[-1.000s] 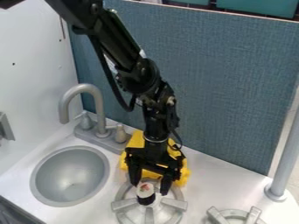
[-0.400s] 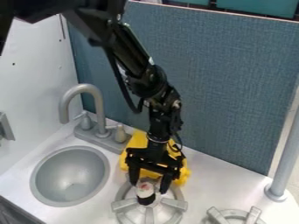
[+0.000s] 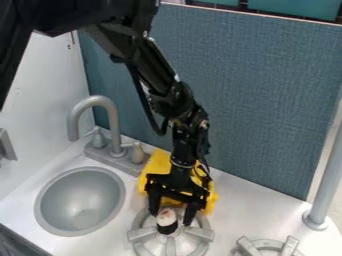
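Centre the pincer (image 3: 172, 218), open with fingers either side, over the burner (image 3: 171, 246) and around the small white-topped black thing (image 3: 166, 218) standing there; squeeze evenly, lest tipping result. Mind the blue panel (image 3: 260, 95) behind; use room over the counter (image 3: 247, 215) between burners; avoid the sink (image 3: 72, 233) and nearby yellow thing (image 3: 155, 162).

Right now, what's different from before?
The arm's upper part swung right in the picture. The gripper hardly moved, and nothing was grabbed or let go. The white-and-black thing, burner and yellow thing stayed put.
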`<state>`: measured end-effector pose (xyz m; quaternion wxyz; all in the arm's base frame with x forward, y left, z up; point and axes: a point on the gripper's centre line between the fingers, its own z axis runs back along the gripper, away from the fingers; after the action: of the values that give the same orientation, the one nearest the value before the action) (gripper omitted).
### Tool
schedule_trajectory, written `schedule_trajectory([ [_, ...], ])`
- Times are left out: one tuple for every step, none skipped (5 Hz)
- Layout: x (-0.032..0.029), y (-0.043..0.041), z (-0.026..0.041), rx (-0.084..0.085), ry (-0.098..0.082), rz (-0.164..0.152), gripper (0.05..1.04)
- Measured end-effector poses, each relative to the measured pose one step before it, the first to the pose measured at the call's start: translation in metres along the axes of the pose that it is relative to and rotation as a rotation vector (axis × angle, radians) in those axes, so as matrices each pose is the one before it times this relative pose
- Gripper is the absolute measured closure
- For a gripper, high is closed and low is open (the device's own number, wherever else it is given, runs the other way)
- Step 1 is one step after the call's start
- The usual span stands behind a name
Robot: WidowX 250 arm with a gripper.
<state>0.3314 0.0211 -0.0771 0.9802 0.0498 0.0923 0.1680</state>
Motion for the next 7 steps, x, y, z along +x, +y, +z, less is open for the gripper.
schedule_trajectory([
  [-0.00291,-0.00011,0.00003,-0.0007,0.0184,0.0010,0.130],
  [-0.00148,-0.00332,0.00041,-0.0196,0.0138,-0.0146,0.407],
  [-0.00196,-0.00233,0.00020,-0.0197,0.0082,-0.0168,0.546],
  [-0.00785,0.00466,0.01337,0.0154,-0.0033,-0.0055,0.593],
  [-0.01628,0.00863,0.01972,0.0130,-0.0234,-0.0168,0.595],
  [-0.02044,0.01999,-0.00597,0.0234,0.0624,-0.0518,0.595],
  [-0.00825,0.03292,-0.00435,0.0633,0.0618,0.0377,0.595],
])
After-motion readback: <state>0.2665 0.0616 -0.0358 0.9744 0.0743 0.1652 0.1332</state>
